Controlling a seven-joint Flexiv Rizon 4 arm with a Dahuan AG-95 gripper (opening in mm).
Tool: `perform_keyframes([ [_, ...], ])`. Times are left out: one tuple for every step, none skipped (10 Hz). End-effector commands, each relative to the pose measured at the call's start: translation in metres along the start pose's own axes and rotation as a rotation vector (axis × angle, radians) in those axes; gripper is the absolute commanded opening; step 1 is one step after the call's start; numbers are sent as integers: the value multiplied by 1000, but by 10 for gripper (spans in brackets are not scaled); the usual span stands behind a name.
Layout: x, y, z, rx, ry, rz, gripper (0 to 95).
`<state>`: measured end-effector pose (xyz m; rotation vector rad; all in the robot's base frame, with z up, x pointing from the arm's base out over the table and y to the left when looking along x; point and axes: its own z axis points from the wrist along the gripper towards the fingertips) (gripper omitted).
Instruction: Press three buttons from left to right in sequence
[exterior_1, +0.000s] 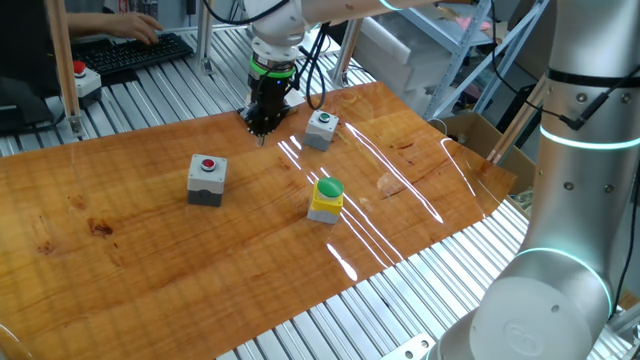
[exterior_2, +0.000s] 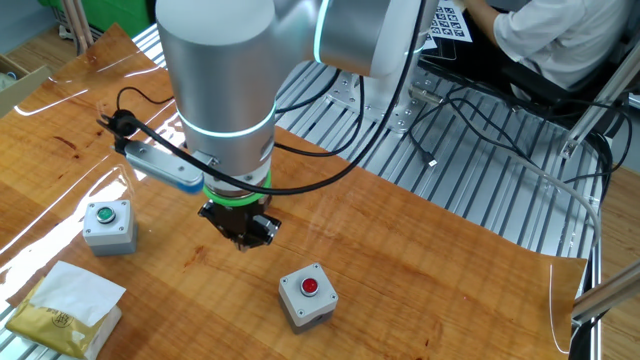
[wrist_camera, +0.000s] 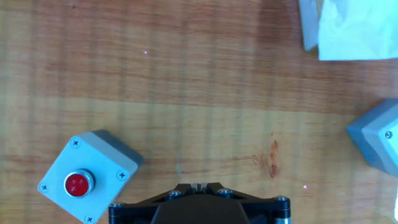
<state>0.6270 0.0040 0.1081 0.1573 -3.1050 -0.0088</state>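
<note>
The grey box with the red button (exterior_1: 207, 178) stands at the left of the wooden tabletop. The yellow box with the large green dome (exterior_1: 326, 198) is in front at the middle. The grey box with the small green button (exterior_1: 321, 128) is at the back right. My gripper (exterior_1: 262, 134) hangs above the wood, between the red-button box and the small green-button box, touching neither. In the hand view the fingertips (wrist_camera: 198, 185) meet with no gap and hold nothing. The red-button box (wrist_camera: 84, 177) lies to their lower left, and a corner of the grey box (wrist_camera: 379, 143) is at the right edge.
The other fixed view shows the gripper (exterior_2: 240, 238) between the green-button box (exterior_2: 108, 225) and the red-button box (exterior_2: 307, 293). A yellow and white shape (exterior_2: 65, 305) lies at its lower left. A red mushroom button (exterior_1: 82, 78) sits off the board at the back left. The robot base (exterior_1: 560, 250) fills the right.
</note>
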Motion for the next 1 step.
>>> perform_keyframes([
  [1,0,-1,3,11,5,0],
])
